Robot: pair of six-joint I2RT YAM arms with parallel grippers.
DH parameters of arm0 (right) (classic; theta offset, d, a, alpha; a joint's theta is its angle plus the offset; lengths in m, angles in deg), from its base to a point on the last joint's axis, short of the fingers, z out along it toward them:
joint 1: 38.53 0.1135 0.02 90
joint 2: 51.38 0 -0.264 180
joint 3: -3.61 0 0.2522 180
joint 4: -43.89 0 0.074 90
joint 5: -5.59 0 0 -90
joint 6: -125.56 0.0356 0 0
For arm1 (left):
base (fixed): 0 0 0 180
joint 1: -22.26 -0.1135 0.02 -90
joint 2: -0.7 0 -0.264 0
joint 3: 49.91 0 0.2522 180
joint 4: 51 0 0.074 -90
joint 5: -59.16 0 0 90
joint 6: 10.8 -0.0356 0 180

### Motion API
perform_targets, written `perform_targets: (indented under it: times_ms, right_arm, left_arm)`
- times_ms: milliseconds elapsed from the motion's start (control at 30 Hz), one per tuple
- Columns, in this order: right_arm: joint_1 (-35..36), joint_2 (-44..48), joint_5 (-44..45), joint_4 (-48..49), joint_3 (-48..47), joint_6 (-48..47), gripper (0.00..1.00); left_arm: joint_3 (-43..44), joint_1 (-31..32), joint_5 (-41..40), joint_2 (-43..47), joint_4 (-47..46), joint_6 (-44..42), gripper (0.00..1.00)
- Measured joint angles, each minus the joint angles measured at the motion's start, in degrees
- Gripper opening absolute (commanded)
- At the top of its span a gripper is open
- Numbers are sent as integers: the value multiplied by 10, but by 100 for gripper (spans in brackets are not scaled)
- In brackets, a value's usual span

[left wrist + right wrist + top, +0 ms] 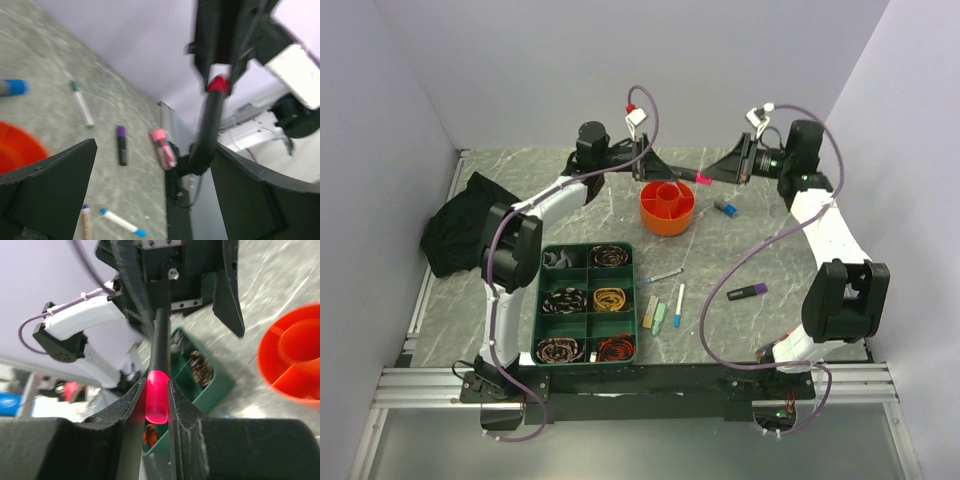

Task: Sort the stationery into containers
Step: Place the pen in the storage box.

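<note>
Right fingers [182, 416] pinch one pen [156, 399] near one orange pot [665, 226].

Left gripper [155, 192] splayed wide; right gripper [156, 392] tight on a pink-capped pen [160, 342].

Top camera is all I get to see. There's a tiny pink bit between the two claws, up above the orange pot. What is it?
Observer: The right wrist camera shows it's the pink cap of a black pen. The right gripper has it pinched tight between its fingers.
Operator: Is the other claw holding the pen too?
Observer: No. In the left wrist camera, the left gripper is wide open, with one of its fingers on each side of the pen.
</note>
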Motion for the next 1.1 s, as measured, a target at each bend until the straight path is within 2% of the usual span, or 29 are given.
perform_targets:
  times_ms: [200, 333, 433, 733, 900, 967, 1100]
  right_arm:
    - [-13, -1, 76, -177, -116, -181, 0]
    - [7, -16, 190, -311, -193, -336, 0]
    - [31, -51, 268, -379, -259, -418, 0]
    - [118, -179, 480, -531, -429, -606, 0]
    - [144, -296, 543, -640, -592, -664, 0]
    - [146, -321, 565, -671, -610, -684, 0]
    - [150, -328, 593, -717, -589, -710, 0]
  left_arm:
    - [-1, -84, -30, 5, 94, -99, 99]
    - [-9, -154, -64, 23, 195, -190, 99]
    - [-28, -183, -79, 53, 239, -240, 99]
    - [-100, -190, -96, 180, 272, -334, 99]
    - [-134, -196, -99, 209, 268, -351, 99]
    - [-153, -203, -99, 212, 267, -352, 99]
    - [-176, -212, -104, 212, 271, -354, 100]
